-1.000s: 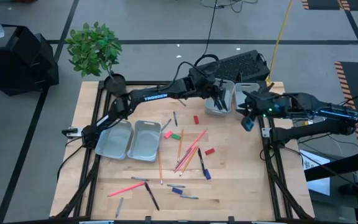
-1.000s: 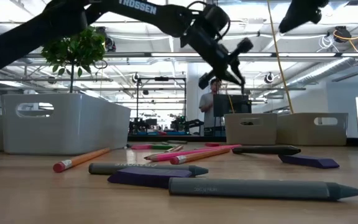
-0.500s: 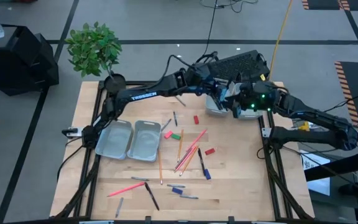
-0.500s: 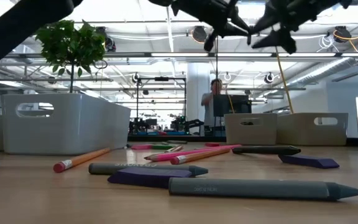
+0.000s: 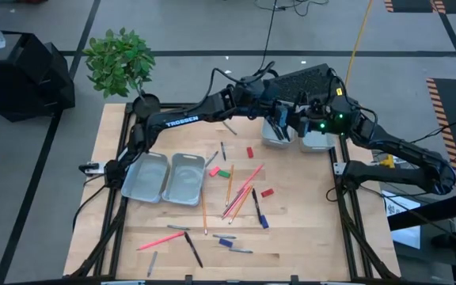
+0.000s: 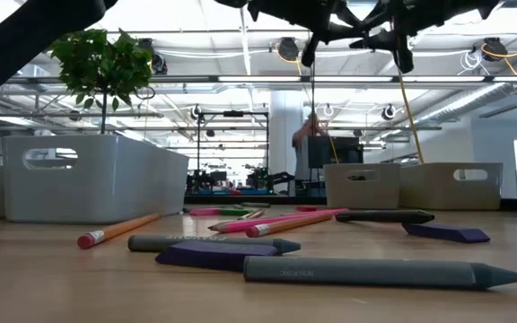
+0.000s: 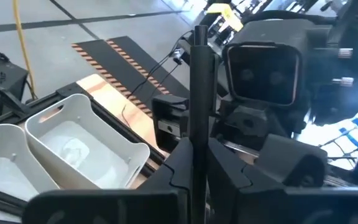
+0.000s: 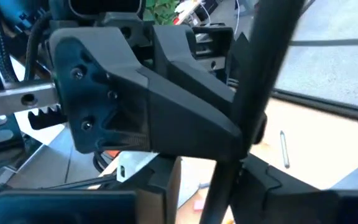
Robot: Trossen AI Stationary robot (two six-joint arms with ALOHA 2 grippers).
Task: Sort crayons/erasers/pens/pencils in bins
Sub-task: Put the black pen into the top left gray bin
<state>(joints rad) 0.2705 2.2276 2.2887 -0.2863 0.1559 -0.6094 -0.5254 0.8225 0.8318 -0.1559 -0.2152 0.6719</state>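
Note:
Above the far-right pair of bins (image 5: 317, 139) my left gripper (image 5: 282, 120) is shut on a black pen (image 7: 199, 93). My right gripper (image 5: 302, 127) faces it, open, with its fingers on either side of the same pen (image 8: 263, 87); a gap shows beside one finger. On the table lie orange and pink pencils (image 5: 240, 194), red erasers (image 5: 250, 152), green and pink erasers (image 5: 224, 173), more pens (image 5: 256, 204) and crayons (image 6: 375, 271). A second pair of bins (image 5: 184, 178) stands at the left. My left gripper pinches the black pen between its two fingers, at the pen's lower part (image 7: 197, 163). The fingers lie across the pen. It stands on out past them (image 7: 199, 43), lifted clear, high above the bins.
A potted plant (image 5: 121, 63) stands at the far left corner. A black perforated case stands beyond the far edge, behind the right bins. A pink pencil (image 5: 161, 240) and several crayons (image 5: 232, 244) lie near the front edge. A person shows in the room beyond (image 6: 305, 135).
My right gripper has swung from the table's right edge toward the far left, up to my left gripper, and now has its fingers around the pen. My left gripper has risen with the pen above the far-right bins.

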